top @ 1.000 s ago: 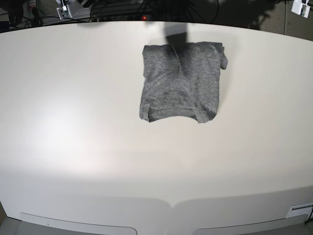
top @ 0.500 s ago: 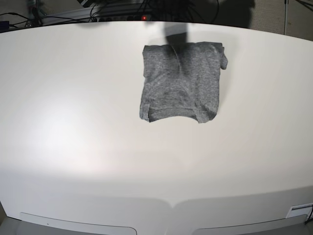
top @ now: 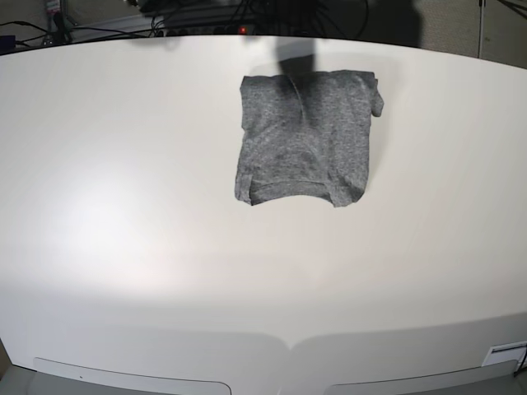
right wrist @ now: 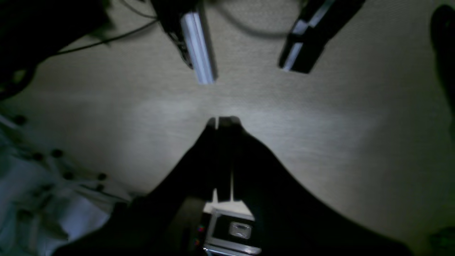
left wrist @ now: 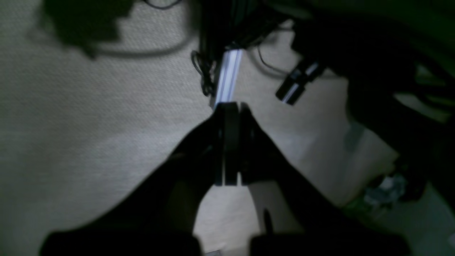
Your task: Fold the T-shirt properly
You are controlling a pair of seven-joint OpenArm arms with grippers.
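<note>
The heather-grey T-shirt (top: 305, 136) lies folded into a compact rectangle on the white table (top: 123, 206), at the far middle. No arm shows in the base view. My left gripper (left wrist: 229, 106) is shut and empty, held over a carpeted floor away from the table. My right gripper (right wrist: 222, 121) is shut and empty too, also over the floor. The shirt does not show in either wrist view.
Cables and dark equipment (top: 230, 12) lie behind the table's far edge. A metal bar (left wrist: 227, 76) and a black clamp (left wrist: 296, 83) lie on the floor; both also show in the right wrist view, the bar (right wrist: 197, 46) and the clamp (right wrist: 312, 32). A case (right wrist: 231, 229) sits below.
The white parts at the far top corners of the base view have gone out of sight. The shirt has not moved.
</note>
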